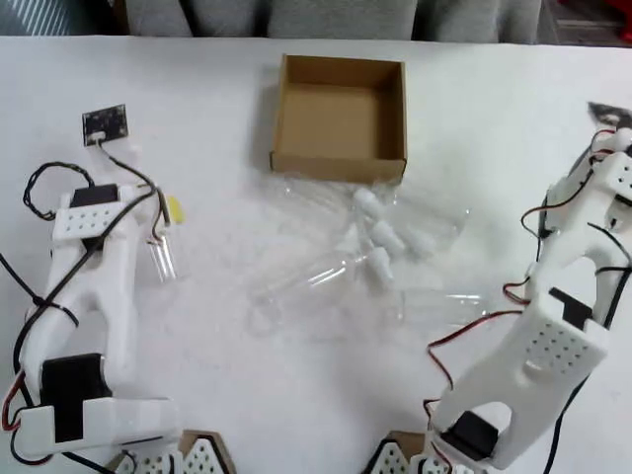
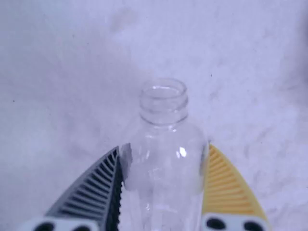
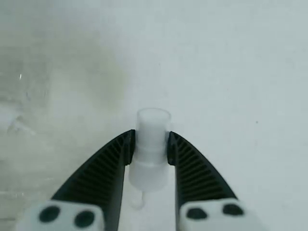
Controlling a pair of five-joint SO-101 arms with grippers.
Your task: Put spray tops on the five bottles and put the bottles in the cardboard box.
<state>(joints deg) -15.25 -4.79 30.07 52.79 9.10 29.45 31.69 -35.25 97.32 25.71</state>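
My left gripper (image 2: 163, 185) is shut on a clear bottle (image 2: 163, 139) with a bare threaded neck, held between a grey finger (image 2: 101, 190) and a yellow one. In the high view that bottle (image 1: 160, 259) sits at the left gripper (image 1: 164, 229), left of the pile. My right gripper (image 3: 150, 147) is shut on a white spray top (image 3: 151, 154), just above the white table. Several clear bottles (image 1: 306, 281) and white spray tops (image 1: 385, 237) lie in a heap in front of the open cardboard box (image 1: 341, 165).
The right arm (image 1: 583, 227) stretches along the table's right side and the left arm (image 1: 89, 296) along the left. A small circuit board (image 1: 105, 122) with loose black cables (image 1: 44, 183) lies at the back left.
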